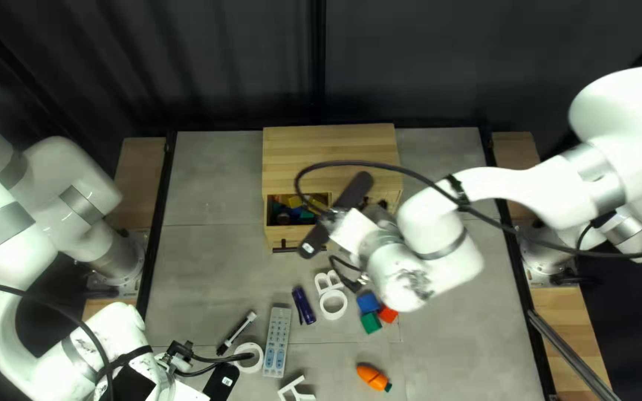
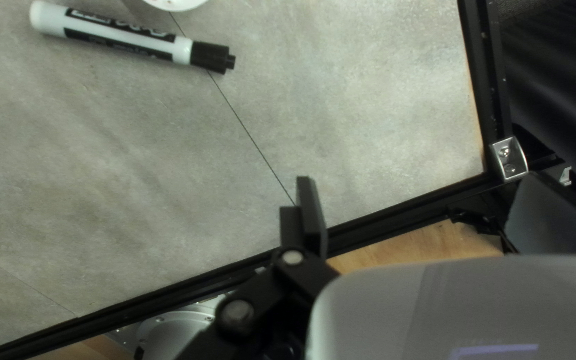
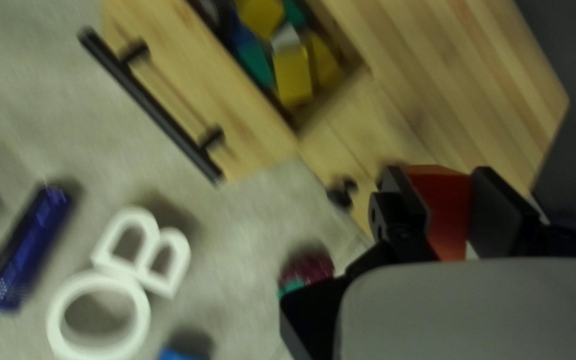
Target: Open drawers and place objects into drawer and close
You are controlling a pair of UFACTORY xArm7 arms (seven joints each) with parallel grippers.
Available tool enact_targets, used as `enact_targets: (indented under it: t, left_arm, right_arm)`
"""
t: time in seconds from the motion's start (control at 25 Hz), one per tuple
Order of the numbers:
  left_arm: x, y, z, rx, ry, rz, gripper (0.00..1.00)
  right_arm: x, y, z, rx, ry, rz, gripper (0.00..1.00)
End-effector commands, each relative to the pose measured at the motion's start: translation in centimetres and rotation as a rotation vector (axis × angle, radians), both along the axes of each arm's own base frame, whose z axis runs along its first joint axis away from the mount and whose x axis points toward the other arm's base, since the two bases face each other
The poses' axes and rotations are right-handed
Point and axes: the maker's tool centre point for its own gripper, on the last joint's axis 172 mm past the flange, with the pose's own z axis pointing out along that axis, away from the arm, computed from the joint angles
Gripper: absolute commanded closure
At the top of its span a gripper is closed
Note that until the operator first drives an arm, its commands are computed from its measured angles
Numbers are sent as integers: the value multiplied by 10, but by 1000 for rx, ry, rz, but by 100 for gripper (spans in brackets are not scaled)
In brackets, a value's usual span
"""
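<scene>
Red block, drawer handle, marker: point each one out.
red block [image 3: 443,210]: right wrist view, middle of its visible face.
drawer handle [image 3: 150,107]: right wrist view, middle of the bar.
marker [image 2: 113,37]: left wrist view, mid-barrel.

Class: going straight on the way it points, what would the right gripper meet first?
Holding the red block, it would probably meet the wooden box, beside its open drawer; depth unclear.

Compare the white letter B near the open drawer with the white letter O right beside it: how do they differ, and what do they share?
The letter B has a straight side and two holes; the letter O is a round ring with one hole. The letter B lies nearer the open drawer; the letter O lies farther from it. Both are white and lie flat on the table.
</scene>
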Motion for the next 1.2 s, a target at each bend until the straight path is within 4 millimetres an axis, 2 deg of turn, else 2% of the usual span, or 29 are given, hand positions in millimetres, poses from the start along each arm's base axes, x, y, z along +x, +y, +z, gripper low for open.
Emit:
enact_targets:
  t: [0.04, 0.24, 0.4, 0.44, 0.48, 0.52, 0.56, 0.8, 0.96, 1.08, 1.2]
  left_arm:
    - [0, 0, 0, 0, 0, 0, 0]
    - [0, 0, 0, 0, 0, 0, 0]
    - [0, 0, 0, 0, 0, 0, 0]
    - [0, 0, 0, 0, 0, 0, 0]
    - [0, 0, 0, 0, 0, 0, 0]
    - [0, 0, 0, 0, 0, 0, 0]
    - [0, 0, 0, 0, 0, 0, 0]
    - [0, 0, 0, 0, 0, 0, 0]
    - [0, 0, 0, 0, 0, 0, 0]
    - [0, 0, 0, 0, 0, 0, 0]
    - [0, 0, 0, 0, 0, 0, 0]
  right_arm:
    - [20, -9, -2, -11, -7, 18, 98]
    - [36, -28, -16, -25, -24, 33, 98]
    - [45, -35, -26, -33, -52, 51, 96]
    - [48, -36, -29, -36, -62, 59, 87]
    - [50, -36, -30, -38, -66, 65, 56]
    - [51, -35, -31, -40, -70, 73, 13]
    - [52, -34, -31, -42, -74, 81, 0]
    - [41, -18, -15, -56, -75, 133, 0]
    - [26, 3, -17, -36, -49, 225, 0]
    - [13, 29, -27, 21, 25, 412, 0]
    - [-7, 62, -38, 55, 151, 708, 0]
